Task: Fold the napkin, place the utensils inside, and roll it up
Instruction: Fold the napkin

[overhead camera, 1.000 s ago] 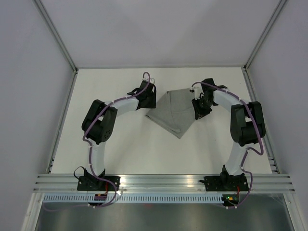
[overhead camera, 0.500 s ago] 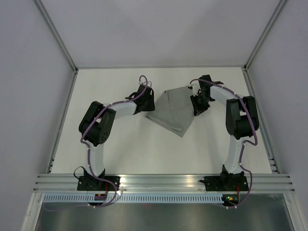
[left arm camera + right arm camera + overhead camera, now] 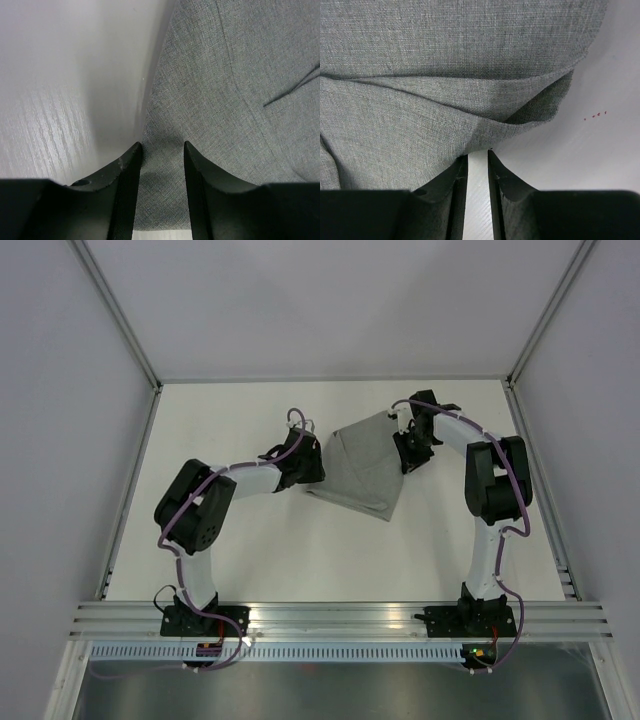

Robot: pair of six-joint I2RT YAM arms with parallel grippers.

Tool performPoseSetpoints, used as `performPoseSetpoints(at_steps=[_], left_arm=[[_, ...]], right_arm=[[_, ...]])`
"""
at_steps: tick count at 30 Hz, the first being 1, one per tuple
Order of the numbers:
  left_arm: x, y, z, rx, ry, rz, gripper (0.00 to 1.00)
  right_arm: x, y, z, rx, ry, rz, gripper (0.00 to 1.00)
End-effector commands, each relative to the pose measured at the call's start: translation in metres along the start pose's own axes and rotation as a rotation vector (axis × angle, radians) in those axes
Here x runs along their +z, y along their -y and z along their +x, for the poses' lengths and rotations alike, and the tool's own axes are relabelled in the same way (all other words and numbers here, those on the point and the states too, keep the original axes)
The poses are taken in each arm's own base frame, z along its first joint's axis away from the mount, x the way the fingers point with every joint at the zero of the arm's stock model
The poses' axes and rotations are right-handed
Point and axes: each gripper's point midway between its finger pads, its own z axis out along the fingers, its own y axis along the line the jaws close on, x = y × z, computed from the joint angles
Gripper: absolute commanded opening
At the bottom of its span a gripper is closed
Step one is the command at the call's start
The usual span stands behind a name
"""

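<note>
The grey napkin [image 3: 362,468] lies folded over on itself in the middle of the white table, one point toward the near edge. My left gripper [image 3: 308,472] is at its left corner. In the left wrist view the gripper [image 3: 162,145] has its jaws narrowly apart with the napkin [image 3: 235,75] showing through the gap, not closed on the cloth. My right gripper [image 3: 405,458] is at the napkin's right edge. In the right wrist view the gripper [image 3: 477,153] is nearly closed, and the napkin [image 3: 445,60] edge only reaches the tips, creases running to them. No utensils are in view.
The white table [image 3: 250,540] is bounded by metal frame rails at the left [image 3: 130,490], right [image 3: 535,480] and near side [image 3: 340,615]. A thin dark thread-like line [image 3: 292,90] lies on the cloth.
The left gripper moved toward the near edge and the right gripper moved a little farther away. The napkin turned with them, and its near point shifted slightly right.
</note>
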Motion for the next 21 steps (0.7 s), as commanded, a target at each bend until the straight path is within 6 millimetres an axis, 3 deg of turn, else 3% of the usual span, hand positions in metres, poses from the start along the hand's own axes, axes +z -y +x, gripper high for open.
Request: performPoseSetpoints(at_steps=[1,5,9,13,17,21], left_arm=[[-0.010,-0.005,0.004,-0.036,-0.002,-0.037,0.46],[-0.022,-0.011,-0.015,-0.012,0.038,-0.065,0.51],[-0.044,-0.018,-0.047,-0.013,0.105,-0.078,0.56],[-0.077,-0.014,-0.080,-0.003,0.182,-0.055,0.57],[-0.109,-0.001,-0.099,0.017,0.235,0.000,0.59],[-0.146,0.008,-0.110,0.024,0.280,0.049,0.59]], right_arm=[[0.005,0.009,0.003,-0.012,-0.036,0.053,0.29],[-0.005,0.011,0.002,-0.009,-0.021,0.077,0.33],[-0.019,0.010,-0.001,-0.003,0.003,0.081,0.38],[-0.046,0.011,-0.008,-0.017,0.059,0.106,0.41],[-0.077,0.012,-0.020,-0.083,0.142,0.138,0.46],[-0.102,-0.008,-0.036,-0.212,0.232,0.110,0.48]])
